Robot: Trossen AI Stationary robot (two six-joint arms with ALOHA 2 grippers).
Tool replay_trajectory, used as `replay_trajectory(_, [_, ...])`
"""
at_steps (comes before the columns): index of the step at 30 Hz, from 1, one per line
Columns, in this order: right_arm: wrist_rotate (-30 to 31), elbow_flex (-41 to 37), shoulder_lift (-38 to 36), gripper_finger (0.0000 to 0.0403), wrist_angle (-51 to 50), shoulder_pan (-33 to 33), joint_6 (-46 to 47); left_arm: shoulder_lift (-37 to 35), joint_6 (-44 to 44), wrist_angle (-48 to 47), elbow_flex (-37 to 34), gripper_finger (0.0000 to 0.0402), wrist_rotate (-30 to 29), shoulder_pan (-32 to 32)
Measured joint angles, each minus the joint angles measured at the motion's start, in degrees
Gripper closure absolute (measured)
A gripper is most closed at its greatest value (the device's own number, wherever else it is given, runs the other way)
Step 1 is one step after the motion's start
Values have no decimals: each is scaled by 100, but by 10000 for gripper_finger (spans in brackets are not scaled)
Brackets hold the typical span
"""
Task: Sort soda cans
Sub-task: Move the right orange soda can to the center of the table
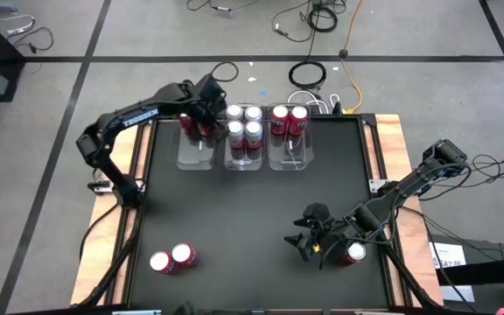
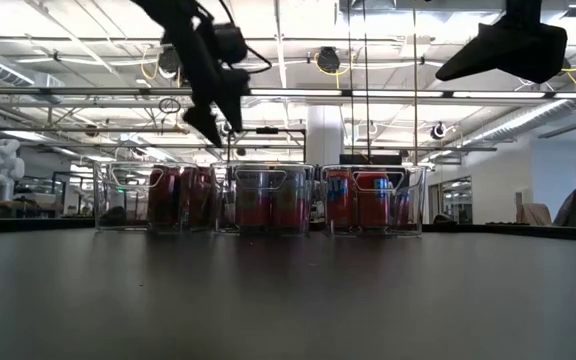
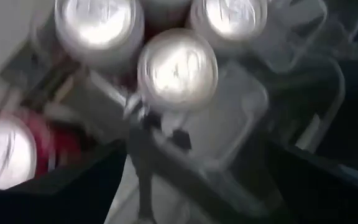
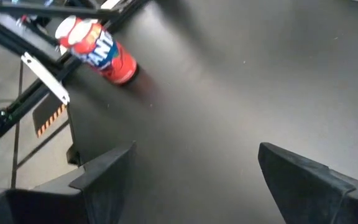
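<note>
Three clear bins stand in a row at the table's far side. The left bin [image 1: 198,144] holds red cans [image 1: 192,124], the middle bin several silver cans [image 1: 244,123], and the right bin two red cans [image 1: 289,118]. Two red cans [image 1: 173,259] stand near the near left corner, and one red can [image 1: 354,254] [image 4: 98,46] stands near right. My left gripper [image 1: 210,98] [image 2: 208,105] hovers open and empty above the left bin's far end; its wrist view shows can tops [image 3: 178,68] below. My right gripper [image 1: 309,238] [image 4: 194,168] is open over bare table, just left of the lone red can.
The black table top [image 1: 252,210] lies bare between the bins and the near cans. Wooden side rails [image 1: 401,149] and cable bundles run along both table edges. In the low view the bins [image 2: 268,200] stand across the far side, with the room behind.
</note>
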Motion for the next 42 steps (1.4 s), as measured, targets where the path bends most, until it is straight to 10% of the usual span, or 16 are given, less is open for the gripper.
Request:
replay_trajectory(18, [-284, 0, 0, 74, 2, 184, -169, -1981, -3168, -606, 53, 8, -990, -2693])
replay_trajectory(30, [-291, 0, 0, 74, 2, 432, -306, -1954, -5212, -613, 51, 8, -3006, -5270])
replay_trajectory(42, [-431, 0, 0, 74, 4, 428, -302, -1949, -4771, -715, 51, 8, -2852, -5875])
